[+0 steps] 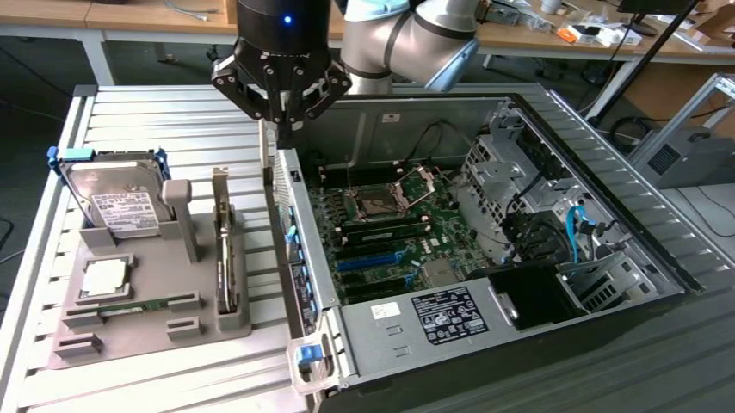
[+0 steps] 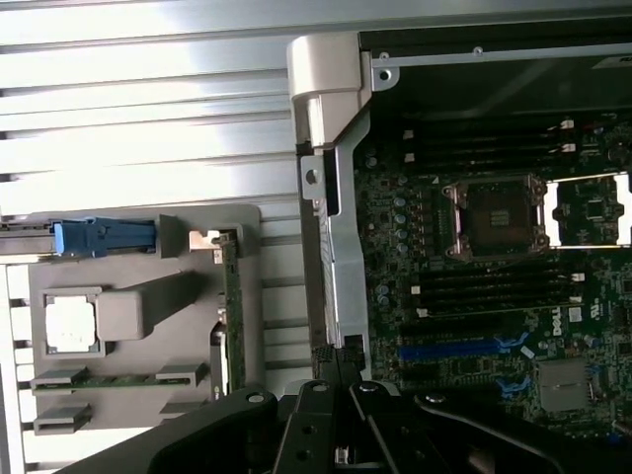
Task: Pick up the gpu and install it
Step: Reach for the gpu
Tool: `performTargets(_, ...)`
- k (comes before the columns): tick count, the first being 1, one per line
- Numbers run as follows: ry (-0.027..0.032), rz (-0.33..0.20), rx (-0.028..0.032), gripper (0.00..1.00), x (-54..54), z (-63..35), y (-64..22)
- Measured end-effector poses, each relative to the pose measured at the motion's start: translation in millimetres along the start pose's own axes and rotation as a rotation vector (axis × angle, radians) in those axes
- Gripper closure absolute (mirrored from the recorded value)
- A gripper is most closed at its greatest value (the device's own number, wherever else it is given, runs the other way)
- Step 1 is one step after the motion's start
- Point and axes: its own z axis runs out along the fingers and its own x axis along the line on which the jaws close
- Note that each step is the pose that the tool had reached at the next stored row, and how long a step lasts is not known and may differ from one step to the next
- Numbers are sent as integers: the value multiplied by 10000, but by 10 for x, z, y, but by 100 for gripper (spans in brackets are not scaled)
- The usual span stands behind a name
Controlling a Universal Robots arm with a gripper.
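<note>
Nothing of the install was done: the gpu (image 1: 229, 258) stood on edge in the grey holder (image 1: 138, 323) on the table (image 1: 161, 120), below the fingers (image 1: 287, 119) and to one side. Those fingers were closed and empty, just above the open case's (image 1: 301, 284) wall.

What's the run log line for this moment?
pincer: shut, empty | place: above computer case edge | gpu: upright in grey holder, not picked
</note>
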Motion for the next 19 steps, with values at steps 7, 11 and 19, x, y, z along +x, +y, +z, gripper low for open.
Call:
performTargets(7, 0, 0, 0, 90, 28, -1, -2)
performTargets(11, 0, 0, 0, 90, 48, -2, -4)
performTargets(19, 0, 0, 0, 90, 107, -3, -8)
